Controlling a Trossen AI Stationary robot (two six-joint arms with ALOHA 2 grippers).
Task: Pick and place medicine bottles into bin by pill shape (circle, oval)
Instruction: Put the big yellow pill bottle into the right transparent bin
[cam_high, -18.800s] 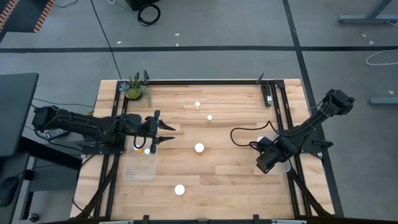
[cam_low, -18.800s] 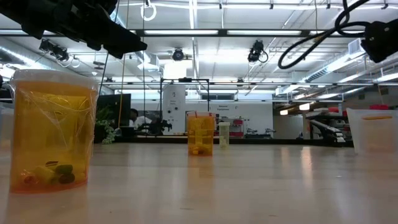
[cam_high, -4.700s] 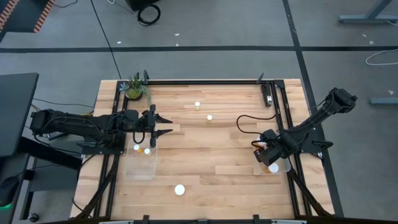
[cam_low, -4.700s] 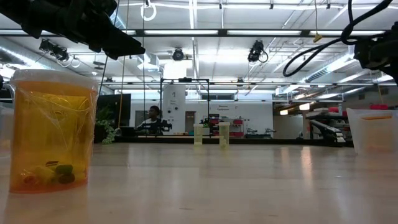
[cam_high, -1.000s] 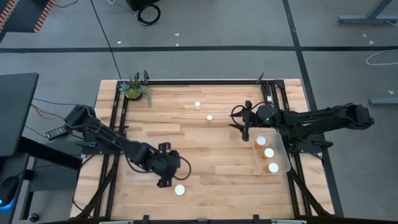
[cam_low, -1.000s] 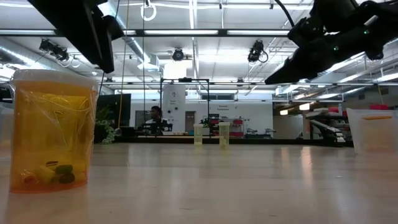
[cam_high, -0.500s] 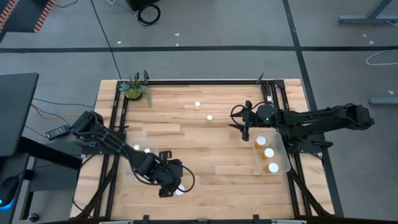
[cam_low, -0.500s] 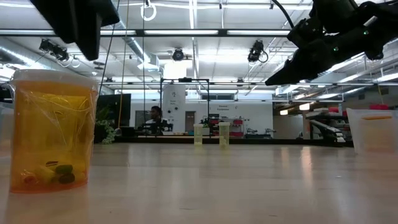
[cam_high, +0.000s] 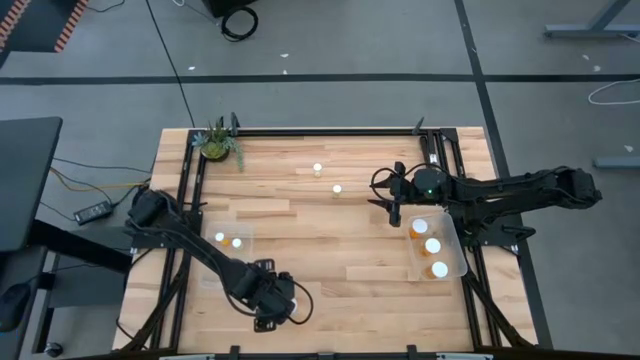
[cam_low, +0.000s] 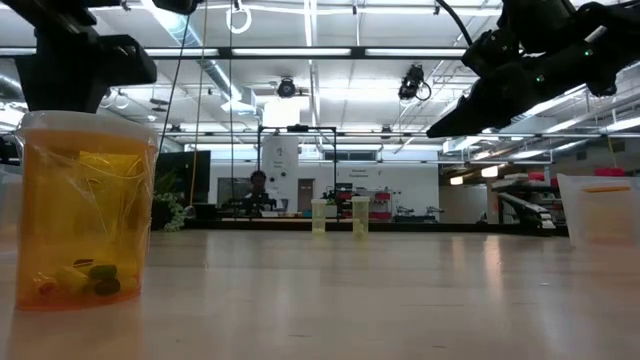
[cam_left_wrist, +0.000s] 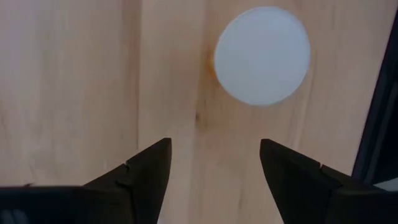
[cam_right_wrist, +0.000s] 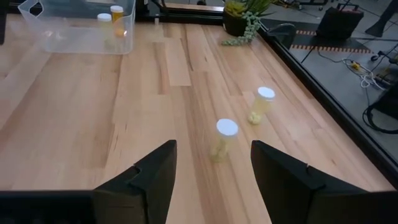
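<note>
Left hand: the left hand (cam_left_wrist: 211, 168) is hanging over the near edge of the light wooden counter (cam_high: 340, 250), fingers spread, directly above the amber translucent medicine bottle with a round white cap (cam_left_wrist: 262, 55); it is pointing straight down, likely so the fingers can drop to either side of the cap.
Right hand: the right hand (cam_right_wrist: 212, 163) is waiting, fingers spread and empty, just beside the clear plastic bin by the counter's right edge (cam_high: 457, 262), facing two pale yellow-green bottles with white caps (cam_right_wrist: 225, 138) near the far edge, probably its next targets.
Right bin: three amber bottles are standing inside, presumably one pill shape.
Left bin: the clear plastic bin near the left edge (cam_right_wrist: 46, 41) is holding two bottles.
Hard to make out: from above, the left arm is covering most of the near bottle; in the low view its pills are looking like a blurred yellow and green heap, shape unclear.
</note>
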